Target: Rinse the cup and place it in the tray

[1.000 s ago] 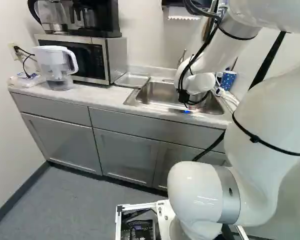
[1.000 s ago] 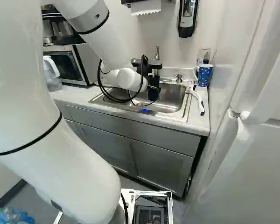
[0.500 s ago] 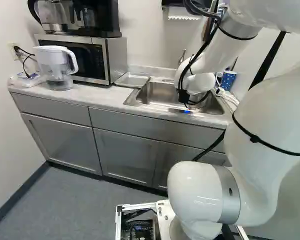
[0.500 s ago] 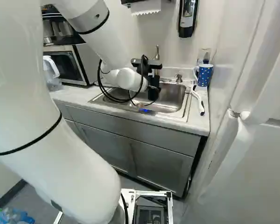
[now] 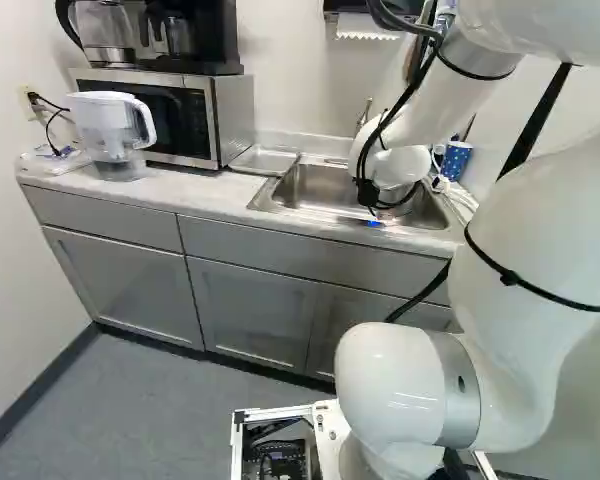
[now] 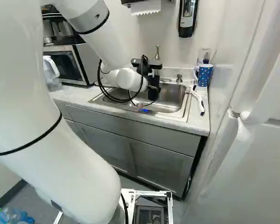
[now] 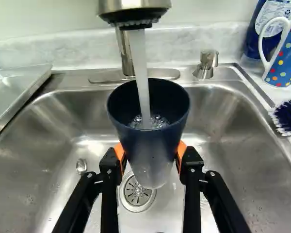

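The job in hand looks like the rinse; clear running water (image 7: 140, 73) falls from the shiny metal tap (image 7: 135, 7) right into the dark blue cup (image 7: 148, 138), and some water sits bubbling inside; the black end effector with orange pads (image 7: 151, 154) has the cup held snug between its two fingers, mouth up, over the silver metal sink (image 7: 53, 141). The flat, shallow tray (image 5: 264, 160) is beside the sink on the pale stone-look surface (image 5: 205, 190), so the cup is not in it yet; next, I think, the arm should slide the cup out from under the water, tip it over the sink to pour the water out, then bring it to the tray; if it goes over full, water could spill on the surface.
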Motion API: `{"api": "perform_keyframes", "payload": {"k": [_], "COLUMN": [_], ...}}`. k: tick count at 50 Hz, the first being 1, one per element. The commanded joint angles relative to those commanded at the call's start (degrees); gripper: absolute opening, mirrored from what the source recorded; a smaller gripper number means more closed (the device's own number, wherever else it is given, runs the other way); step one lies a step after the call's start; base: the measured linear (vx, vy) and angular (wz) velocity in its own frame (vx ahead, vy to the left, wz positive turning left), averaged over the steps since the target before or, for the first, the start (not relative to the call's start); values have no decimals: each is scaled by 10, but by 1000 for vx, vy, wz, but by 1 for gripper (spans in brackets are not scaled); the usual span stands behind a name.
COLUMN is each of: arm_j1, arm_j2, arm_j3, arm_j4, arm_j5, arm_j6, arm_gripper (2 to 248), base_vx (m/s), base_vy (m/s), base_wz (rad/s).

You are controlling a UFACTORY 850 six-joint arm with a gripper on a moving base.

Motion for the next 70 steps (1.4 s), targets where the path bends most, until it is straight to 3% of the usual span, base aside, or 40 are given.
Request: {"api": "perform_keyframes", "payload": {"k": [70], "arm_j1": [0], "arm_j2": [0], "arm_j3": [0], "arm_j4": [0], "arm_j5": [0], "arm_j6": [0], "arm_gripper": [121], "base_vx": [0], "base_vy": [0], "base_wz": [0]}}
